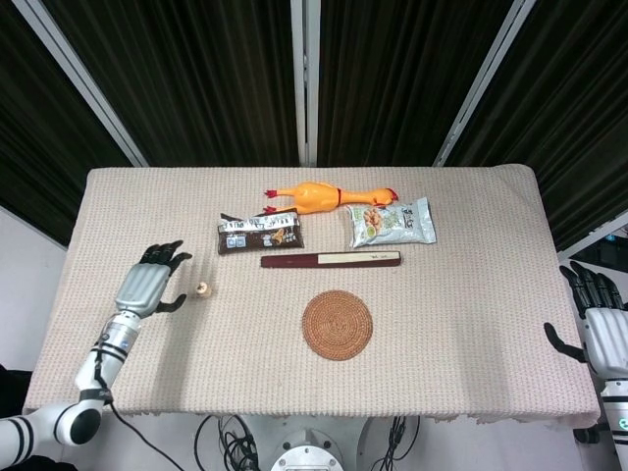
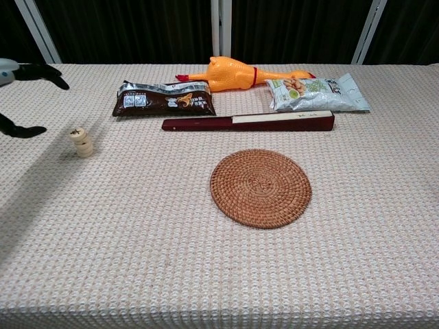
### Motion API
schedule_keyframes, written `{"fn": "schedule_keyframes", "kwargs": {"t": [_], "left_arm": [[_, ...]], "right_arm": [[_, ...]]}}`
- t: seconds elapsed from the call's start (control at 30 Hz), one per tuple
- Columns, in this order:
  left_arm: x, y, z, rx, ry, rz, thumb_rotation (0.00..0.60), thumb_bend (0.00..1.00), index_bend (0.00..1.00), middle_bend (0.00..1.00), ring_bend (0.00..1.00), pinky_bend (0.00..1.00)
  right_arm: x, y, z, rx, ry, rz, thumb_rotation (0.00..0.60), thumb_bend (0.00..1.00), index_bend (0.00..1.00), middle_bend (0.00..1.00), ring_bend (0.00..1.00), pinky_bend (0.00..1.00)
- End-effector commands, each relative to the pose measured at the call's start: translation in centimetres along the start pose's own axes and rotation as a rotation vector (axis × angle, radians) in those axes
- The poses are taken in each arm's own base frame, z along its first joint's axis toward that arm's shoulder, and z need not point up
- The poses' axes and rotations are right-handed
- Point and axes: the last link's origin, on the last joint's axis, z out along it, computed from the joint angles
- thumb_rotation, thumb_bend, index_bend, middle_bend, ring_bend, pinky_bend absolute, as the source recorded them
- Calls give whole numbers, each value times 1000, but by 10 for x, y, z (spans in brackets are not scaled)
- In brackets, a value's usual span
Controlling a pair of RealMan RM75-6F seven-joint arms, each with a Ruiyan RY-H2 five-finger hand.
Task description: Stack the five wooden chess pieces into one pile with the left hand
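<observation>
Wooden chess pieces (image 2: 81, 142) are standing as one short pile on the woven tablecloth (image 2: 171, 274), near its left edge. Just beside them, the left hand (image 1: 147, 283) is hovering empty, fingers spread, apparently letting the stack stand unaided.

The left hand (image 1: 147, 282) has a silver-grey shell over its back with black fingers and a black thumb, and it sits on a slim wrist section banded in silver and black. Behind that the arm swells into a glossy white link with a black ring at the joint, and a thin black cable runs along the forearm. The right hand (image 1: 601, 329), at the right edge of the head view, looks built the same, silver-grey back with black fingers, though it is partly cut off there.
</observation>
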Motion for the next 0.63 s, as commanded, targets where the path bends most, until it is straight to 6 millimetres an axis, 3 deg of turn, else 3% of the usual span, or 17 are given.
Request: {"fn": "schedule_keyframes", "kwargs": {"t": [0.03, 0.1, 0.17, 0.23, 0.3, 0.47, 0.63], "left_arm": [[17, -20, -40, -21, 61, 138, 600, 157, 100, 5, 0, 0], [24, -35, -59, -20, 132, 245, 596, 48, 90, 19, 0, 0], [27, -49, -77, 17, 177, 298, 505, 4, 89, 28, 0, 0], [29, -59, -89, 62, 191, 331, 328, 0, 88, 24, 0, 0], [33, -67, -99, 91, 216, 372, 263, 0, 88, 19, 0, 0], [43, -74, -114, 89, 263, 415, 247, 0, 88, 17, 0, 0], [43, -79, -116, 91, 231, 372, 247, 0, 88, 17, 0, 0]], "right_arm": [[0, -3, -2, 20, 7, -6, 600, 281, 0, 0, 0, 0], [-1, -8, -4, 56, 20, -23, 600, 282, 0, 0, 0, 0], [-5, -12, -8, 88, 25, -42, 600, 283, 0, 0, 0, 0], [-7, -15, -10, 106, 23, -52, 600, 282, 0, 0, 0, 0], [-10, -17, -12, 115, 22, -63, 600, 281, 0, 0, 0, 0], [-14, -19, -11, 108, 14, -67, 600, 282, 0, 0, 0, 0], [-14, -20, -10, 101, 19, -64, 600, 282, 0, 0, 0, 0]]}}
